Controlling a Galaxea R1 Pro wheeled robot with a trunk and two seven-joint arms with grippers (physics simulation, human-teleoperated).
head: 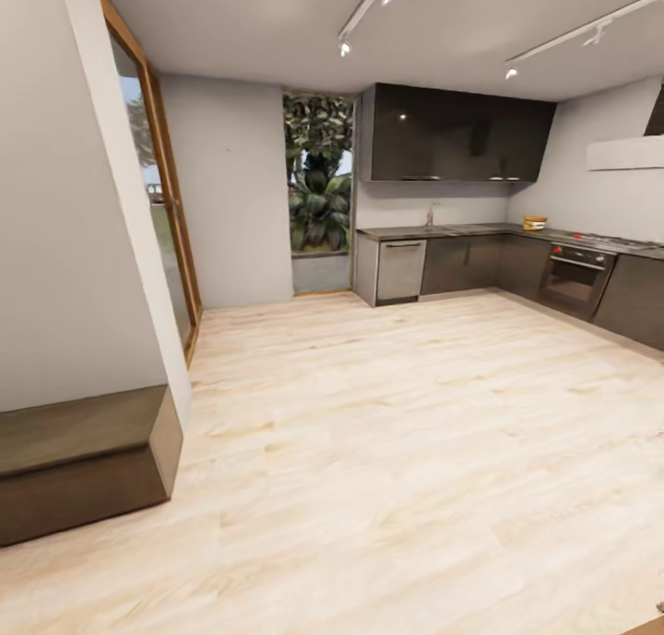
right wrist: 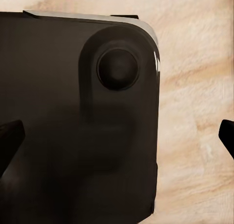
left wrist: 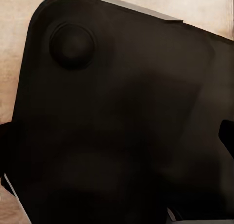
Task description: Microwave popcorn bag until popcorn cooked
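Head view: I'm crossing pale wood floor (head: 387,451) toward the far countertop (head: 480,230); a tan object (head: 534,221) there may be the popcorn bag. Both grippers spread, empty. Risk: clipping the near dark bench (head: 83,460) while turning.

— What lies underfoot?
— A pale wood-plank floor (head: 387,451), running across the whole room to the far cabinets.

— And at the near left?
— A low dark-brown wooden bench (head: 83,460) set against a white wall (head: 55,248), with a tall wood-framed glass door (head: 166,211) just beyond it.

— Straight ahead?
— A narrow window full of green leafy plants (head: 320,179). Beside it hang glossy black upper cabinets (head: 456,135), and below them stand dark-grey base cabinets (head: 484,264) with a steel-fronted dishwasher (head: 401,270).

— Farther right?
— A built-in steel oven with red knobs (head: 574,277). White track lights (head: 364,13) cross the ceiling.
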